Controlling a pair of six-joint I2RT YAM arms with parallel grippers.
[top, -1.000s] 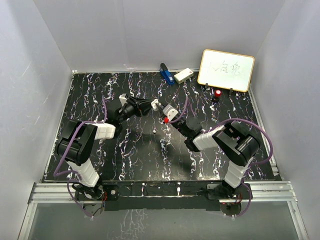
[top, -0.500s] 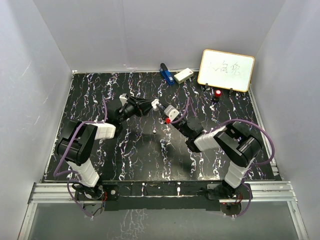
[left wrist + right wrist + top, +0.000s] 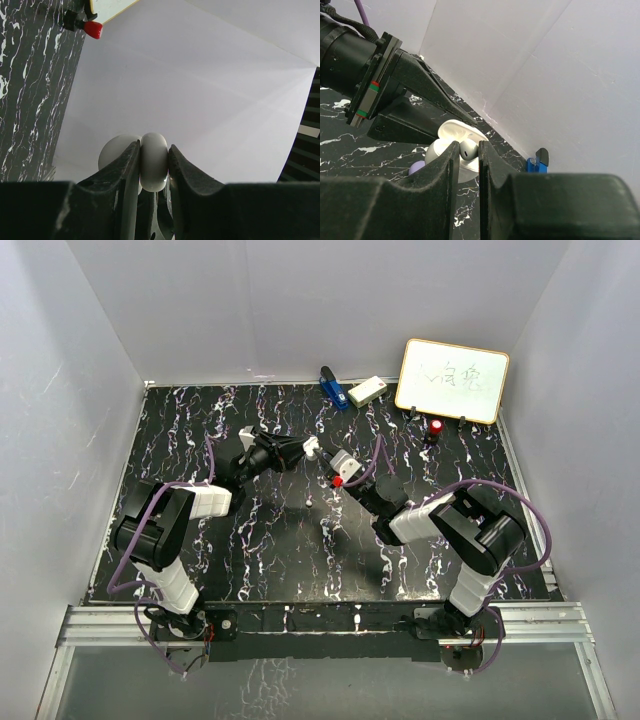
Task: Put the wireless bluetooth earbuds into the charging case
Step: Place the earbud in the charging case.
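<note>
My left gripper is shut on the white pebble-like charging case and holds it above the table with its lid open. My right gripper is shut on a white earbud and holds it right at the open mouth of the case. In the top view the two grippers meet tip to tip over the middle of the table, the right gripper just right of the case. A pale purple rounded thing shows below the case, half hidden by my finger.
Two tiny pale pieces lie on the black marbled table. At the back stand a whiteboard, a red-capped knob, a white box and a blue object. White walls enclose the table.
My right gripper has shifted slightly to the right with the earbud in it, staying at the case. The left arm has not visibly moved.
</note>
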